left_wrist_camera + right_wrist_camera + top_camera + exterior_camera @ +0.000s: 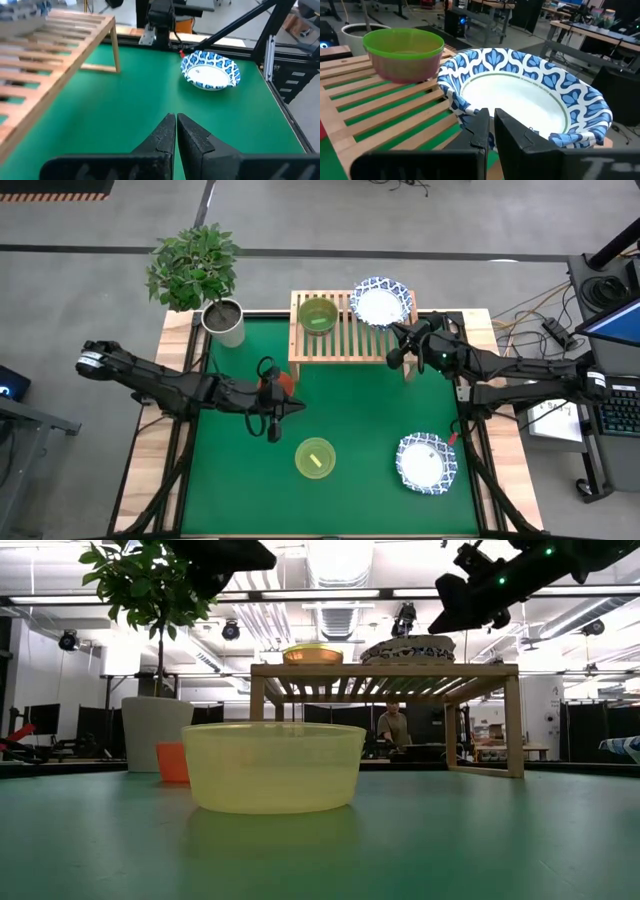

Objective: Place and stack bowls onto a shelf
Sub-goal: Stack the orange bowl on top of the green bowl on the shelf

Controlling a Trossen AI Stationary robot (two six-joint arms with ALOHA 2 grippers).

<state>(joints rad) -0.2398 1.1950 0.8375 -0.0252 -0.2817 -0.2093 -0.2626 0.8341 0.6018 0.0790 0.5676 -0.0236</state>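
High view: two dark arms reach over a green bench [350, 420]. The left gripper [272, 418] hangs beside a red bowl [286, 383], its fingers [162, 137] pressed together, holding nothing. The right gripper [402, 340] sits at the wooden shelf [340, 340], fingers [480, 127] together just short of a blue-patterned white bowl [530, 100] beside a green bowl stacked in a red one. A yellow-green bowl [315, 457] and another patterned bowl [426, 463] rest on the bench.
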